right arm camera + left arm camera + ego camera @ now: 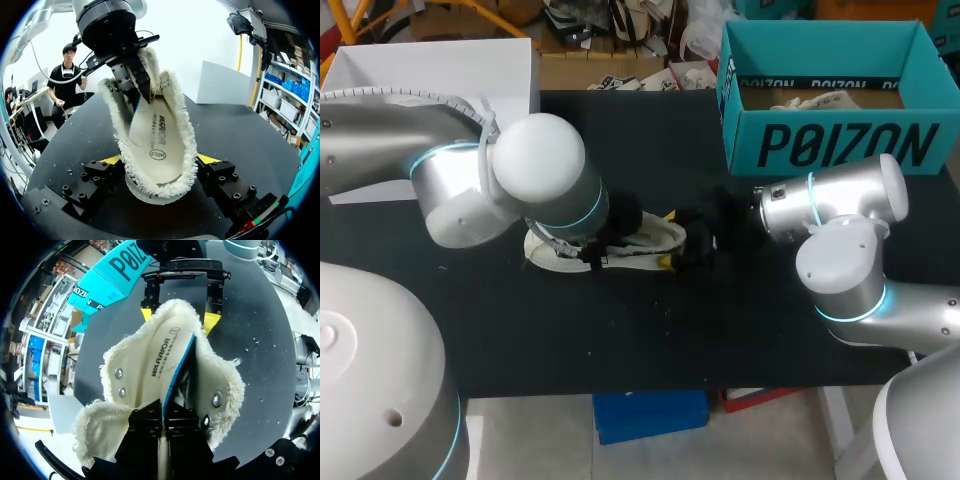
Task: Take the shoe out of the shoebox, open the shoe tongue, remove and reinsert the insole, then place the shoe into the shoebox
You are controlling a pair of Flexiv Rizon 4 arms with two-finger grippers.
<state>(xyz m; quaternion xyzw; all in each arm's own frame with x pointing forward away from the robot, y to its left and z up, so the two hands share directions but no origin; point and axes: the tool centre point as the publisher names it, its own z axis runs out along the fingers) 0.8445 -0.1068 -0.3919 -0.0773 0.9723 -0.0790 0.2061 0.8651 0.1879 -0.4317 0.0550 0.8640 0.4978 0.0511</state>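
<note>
So we're right in the insole step here. The shoe [645, 238] is out of the teal cardboard shoebox [830, 145] and sits mid-bench on the black bench [650, 340], well apart from the box, with an arm at each end. The right gripper [160, 160] straddles one end of the shoe, and its yellow tips look pressed against the fluffy sides from both directions, so I'd call that clamped on the shoe to steady it. The left gripper [162, 415] comes down at the other end with its black fingers pinched shut on the insole [155, 135]. That end of the insole is lifted and tilted up, while the far end lies down in the shoe near the right gripper. Honestly can't tell whether it's coming out or going back in, either fits. If it's coming out, the next move needs a steady pull up and away while the right side keeps the shoe pinned. If it's going in, that edge has to be pushed down flat under the lining. Material-wise, the shoe is a soft floppy thing with shaggy cream fleece lining [225, 385] splayed wide open and a few round metal snaps [119, 373] on the flaps. The insole is a thin, bendy cream felt-like sheet with a blue underside [180, 365], and it curls where it's pinched. Expect it to flex and snag on the fuzz.
</note>
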